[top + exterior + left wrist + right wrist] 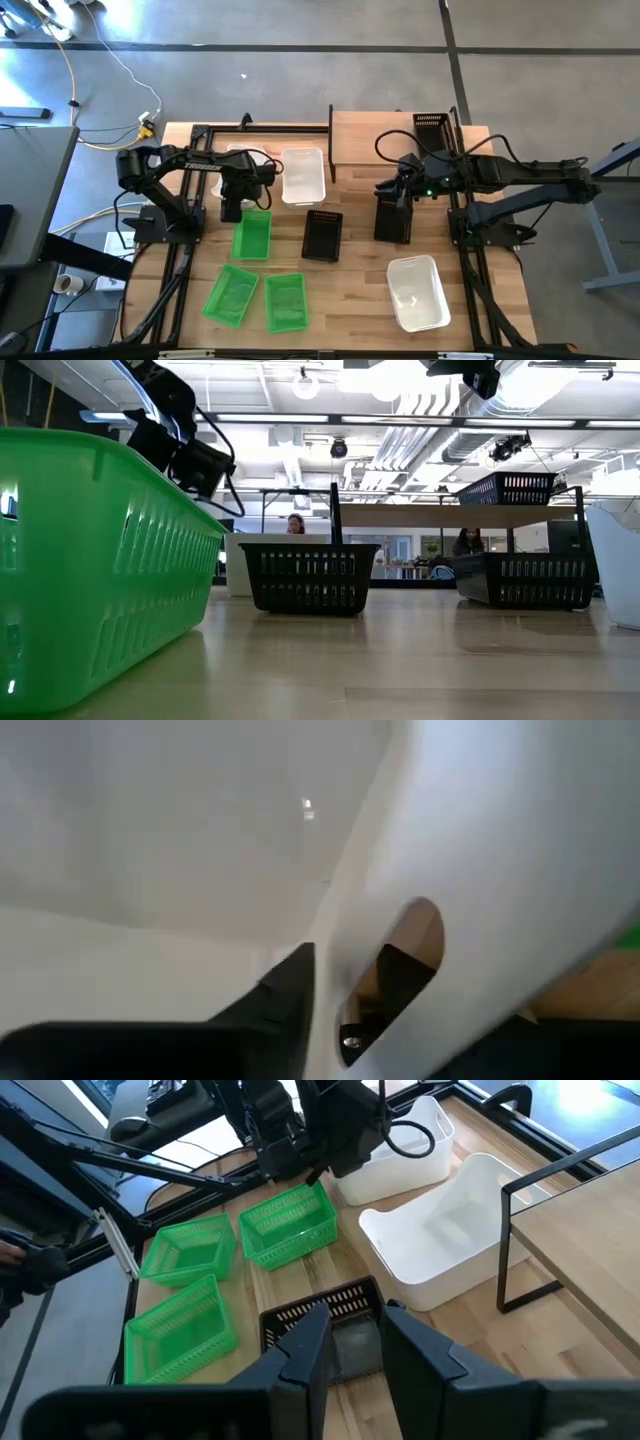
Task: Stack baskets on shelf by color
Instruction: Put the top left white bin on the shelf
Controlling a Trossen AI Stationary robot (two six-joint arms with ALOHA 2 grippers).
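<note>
glossy plastic baskets (251,235) on smooth wooden table (350,300).

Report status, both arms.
Left gripper at white basket wall. Right gripper over black basket. Second black basket on shelf. No obstruction seen.
</note>
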